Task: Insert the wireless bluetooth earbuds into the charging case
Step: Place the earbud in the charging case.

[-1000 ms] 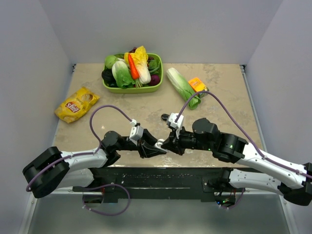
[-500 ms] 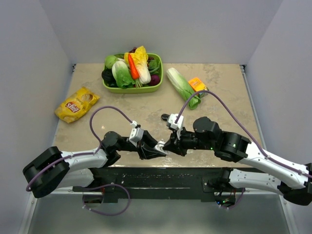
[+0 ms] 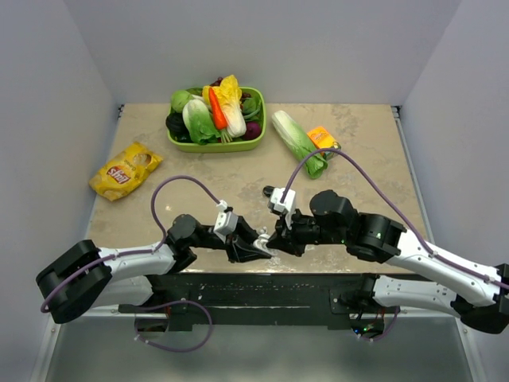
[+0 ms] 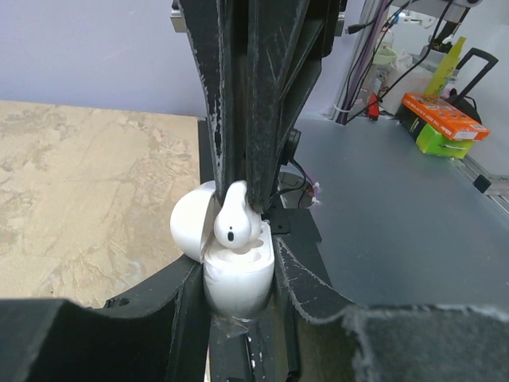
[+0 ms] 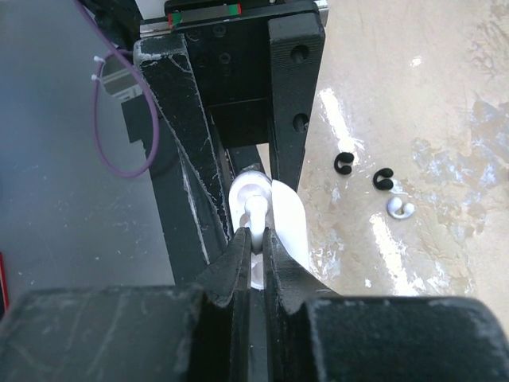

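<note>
Left fingers (image 4: 181,312): pressed against both sides of the case (image 4: 238,280), holding it upright with its mouth facing up.
Lid (image 4: 189,231): swung open, beside the case body, just past one left fingertip.
Right fingers (image 5: 231,267): pinching the stem of a white bud (image 4: 233,224); they enter from above, between the left fingers.
White bud: in the narrow gap between the right fingertips, its head at the case mouth. It stands proud of the rim and is not fully seated.
Loose buds: a black bud (image 5: 343,163), a second black bud (image 5: 383,180) and a second white bud (image 5: 399,208) lie on the counter (image 5: 445,95). They are beyond the right fingers and off to one side, apart from the case.
</note>
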Robot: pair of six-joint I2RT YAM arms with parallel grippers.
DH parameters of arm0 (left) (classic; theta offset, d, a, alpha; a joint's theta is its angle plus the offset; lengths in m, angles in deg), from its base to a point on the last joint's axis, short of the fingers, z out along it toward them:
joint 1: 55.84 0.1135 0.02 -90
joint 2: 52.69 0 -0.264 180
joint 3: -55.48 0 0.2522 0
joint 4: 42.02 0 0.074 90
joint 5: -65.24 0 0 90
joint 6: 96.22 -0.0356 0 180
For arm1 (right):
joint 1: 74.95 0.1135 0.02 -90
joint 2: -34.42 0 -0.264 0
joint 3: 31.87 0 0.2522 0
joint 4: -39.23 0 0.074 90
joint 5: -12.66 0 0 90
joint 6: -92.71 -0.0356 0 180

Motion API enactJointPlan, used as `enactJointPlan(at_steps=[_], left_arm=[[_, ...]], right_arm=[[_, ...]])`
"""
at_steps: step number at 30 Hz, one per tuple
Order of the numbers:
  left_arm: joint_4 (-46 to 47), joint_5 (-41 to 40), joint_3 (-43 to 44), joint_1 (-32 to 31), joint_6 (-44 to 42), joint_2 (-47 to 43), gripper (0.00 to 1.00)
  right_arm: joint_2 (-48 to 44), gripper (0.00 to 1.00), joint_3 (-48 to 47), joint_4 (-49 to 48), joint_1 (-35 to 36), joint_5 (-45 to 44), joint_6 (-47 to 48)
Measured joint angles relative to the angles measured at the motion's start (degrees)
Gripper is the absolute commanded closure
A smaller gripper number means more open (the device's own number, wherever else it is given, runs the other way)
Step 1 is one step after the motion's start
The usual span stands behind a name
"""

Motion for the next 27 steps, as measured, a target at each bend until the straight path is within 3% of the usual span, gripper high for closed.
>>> enactJointPlan(at_steps=[17, 21, 27], left_arm=[[-1.7, 0.1, 0.0, -0.5, -0.8, 0.0, 1.00], [-2.2, 0.0, 0.0, -0.6, -0.8, 0.0, 1.00], [-2.2, -1.1, 0.0, -0.6, -0.8, 0.0, 1.00]], right_arm=[[3.0, 0.99, 0.0, 0.0, 0.0, 2.6, 0.4], [3.4, 0.73, 0.0, 0.2, 0.0, 2.6, 0.4], [3.5, 0.59, -0.9, 0.5, 0.0, 2.6, 0.0]])
